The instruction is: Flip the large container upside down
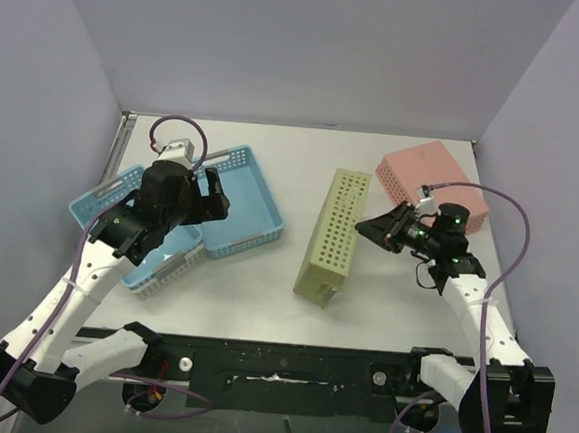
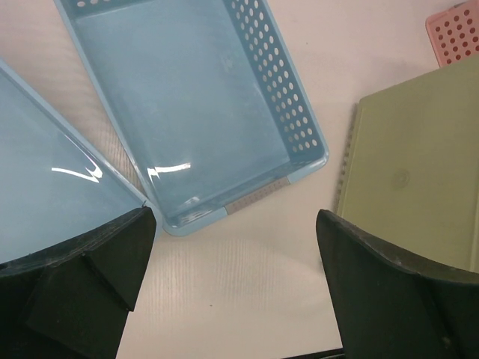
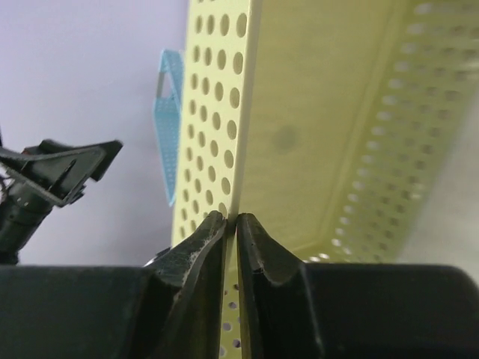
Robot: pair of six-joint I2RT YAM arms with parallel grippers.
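The large container is a yellow-green perforated basket (image 1: 333, 235). It stands tipped on one long side at the table's middle, its open face turned right. My right gripper (image 1: 364, 225) is shut on its upper side wall; in the right wrist view the fingers (image 3: 231, 221) pinch the thin perforated wall (image 3: 217, 97), with the basket's inside (image 3: 337, 127) to the right. My left gripper (image 1: 216, 199) is open and empty above the table, left of the basket. In the left wrist view the gripper (image 2: 236, 217) hovers over bare table, and the basket's flat bottom (image 2: 419, 172) shows at the right.
Two light blue baskets lie at the left, one (image 1: 241, 201) (image 2: 187, 97) beside the left gripper and one (image 1: 133, 229) (image 2: 37, 187) under the left arm. A pink basket (image 1: 432, 188) lies upside down at the back right. The near table edge runs along the arm bases.
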